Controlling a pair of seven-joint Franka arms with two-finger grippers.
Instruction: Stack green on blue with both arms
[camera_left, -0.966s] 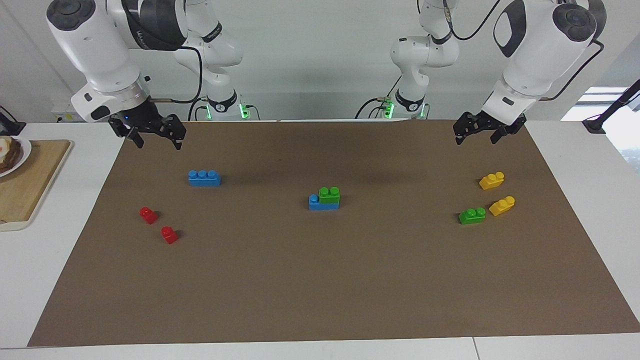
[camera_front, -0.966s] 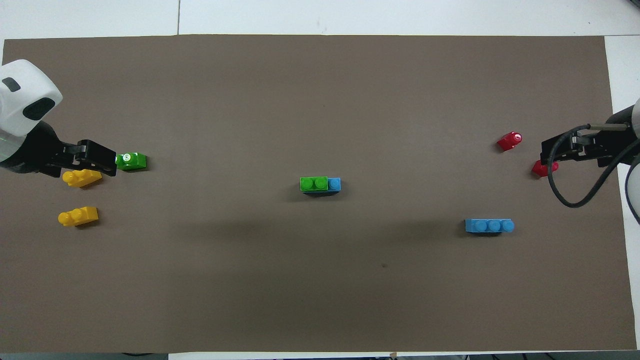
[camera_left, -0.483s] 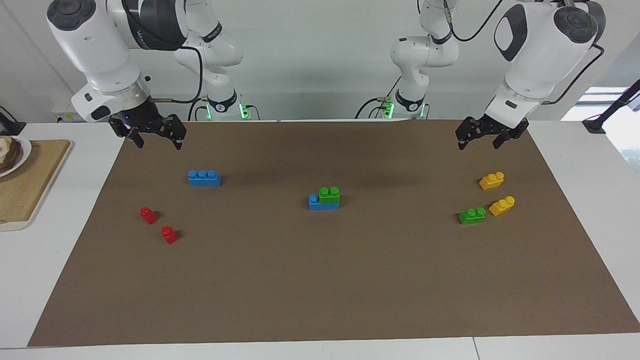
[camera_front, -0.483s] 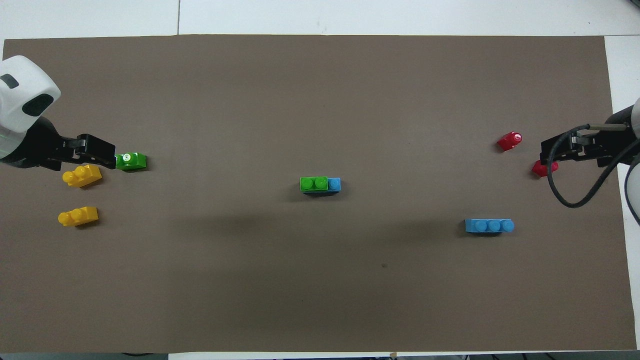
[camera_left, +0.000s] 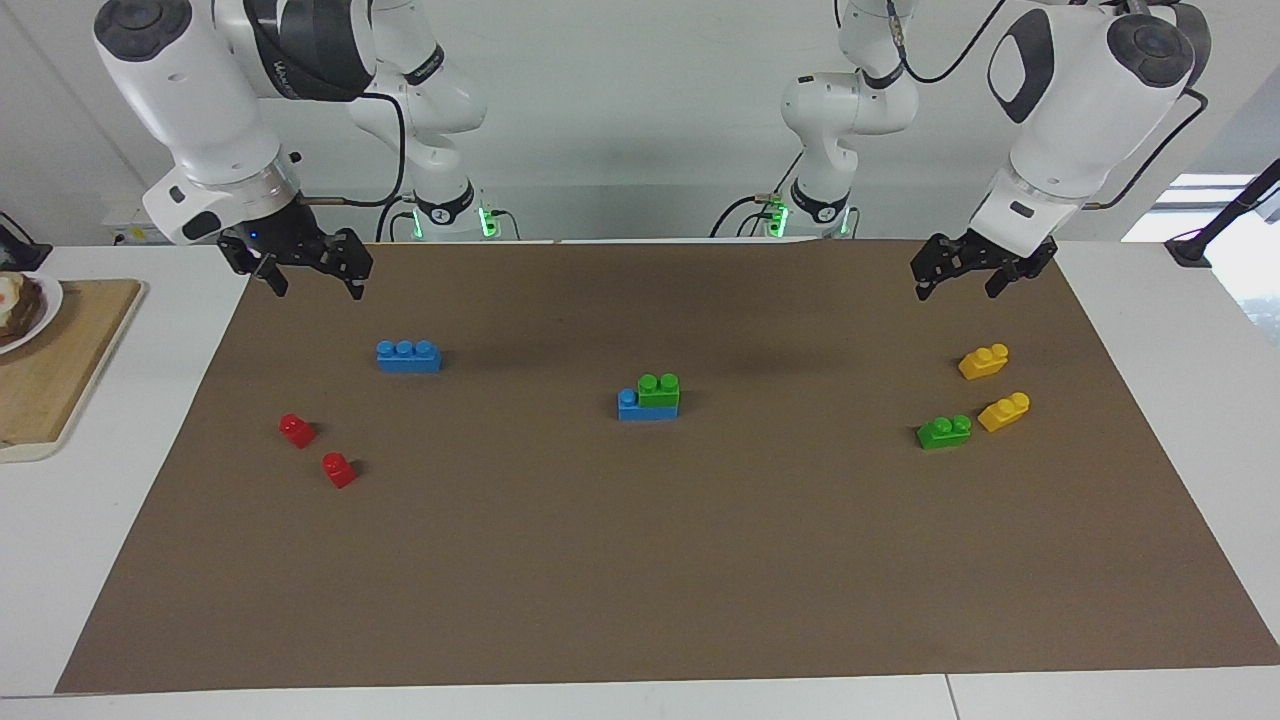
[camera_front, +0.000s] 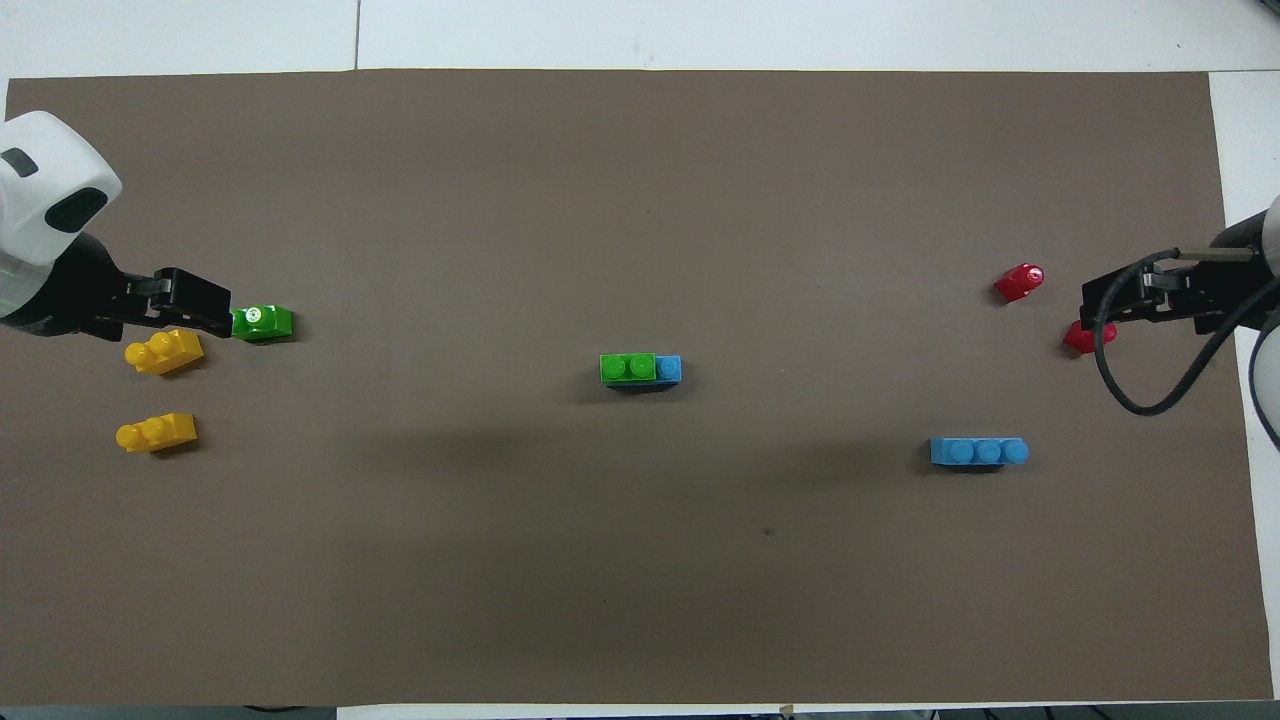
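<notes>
Facing view: left gripper (camera_left: 957, 276) and right gripper (camera_left: 312, 270), fingers spread and empty, hover near the counter's robot-side corners; a careless pass could topple the central green brick (camera_left: 659, 389) on the blue brick (camera_left: 632, 406).

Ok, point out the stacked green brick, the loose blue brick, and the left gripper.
stacked green brick (camera_left: 659, 388), facing view, on its studded top.
loose blue brick (camera_left: 409, 355), facing view, on its middle stud.
left gripper (camera_left: 958, 280), facing view, midway between its fingertips.

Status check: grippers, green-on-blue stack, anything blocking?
Left gripper and right gripper open, raised, empty. Green brick stacked on blue brick, mid-mat. Nothing blocking.
</notes>
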